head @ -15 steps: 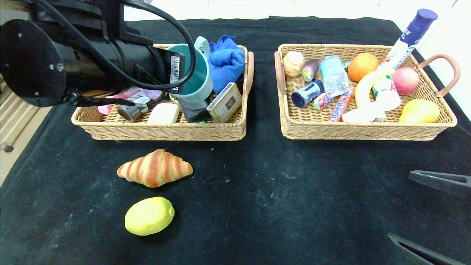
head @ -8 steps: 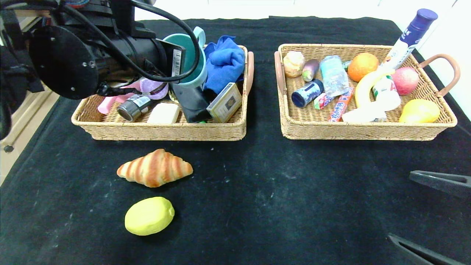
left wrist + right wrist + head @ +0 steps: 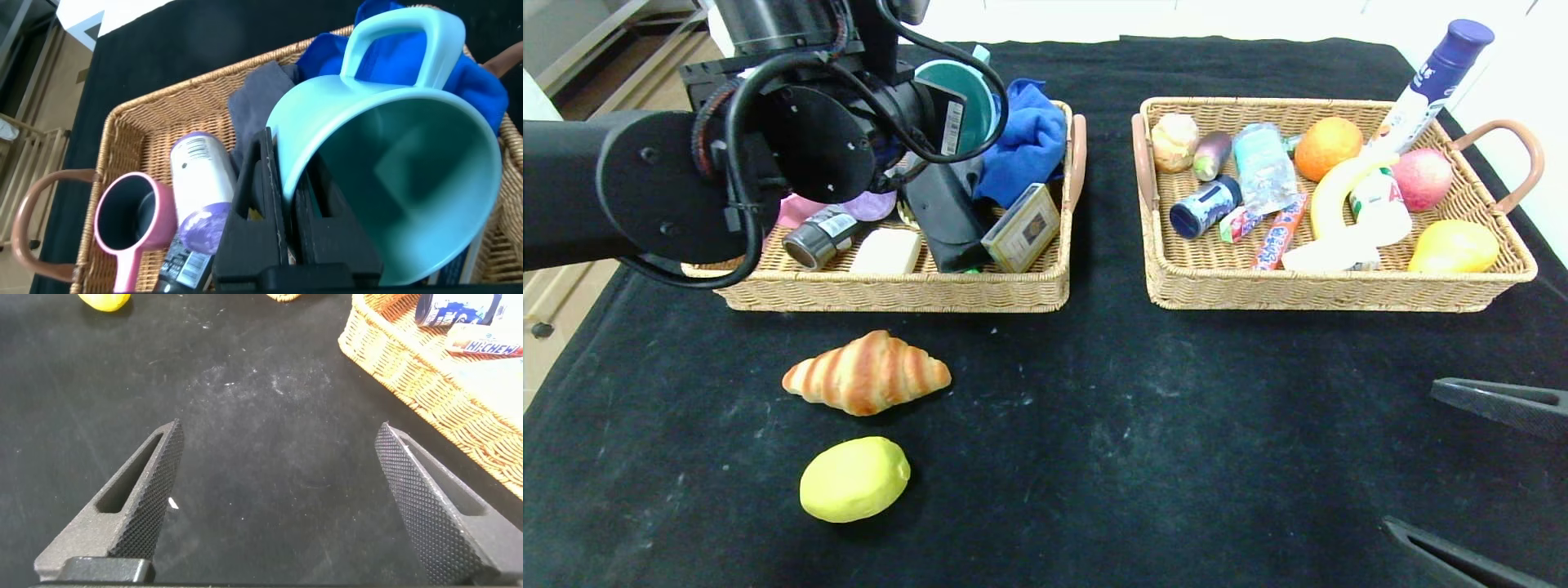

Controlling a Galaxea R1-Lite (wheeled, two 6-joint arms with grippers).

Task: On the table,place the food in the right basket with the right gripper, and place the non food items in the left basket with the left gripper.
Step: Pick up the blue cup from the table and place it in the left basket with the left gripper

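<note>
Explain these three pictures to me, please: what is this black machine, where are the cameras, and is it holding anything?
It is a two-armed robot sorting things on a table with a black cloth. The big picture comes from its head, looking down; the other two from cameras on its wrists. The left gripper is shut on the rim of a pale blue mug, held above the left basket of non-food items. The right gripper hangs open over the cloth near the right basket, which holds food. A croissant and a lemon lie on the cloth, not yet sorted.
</note>
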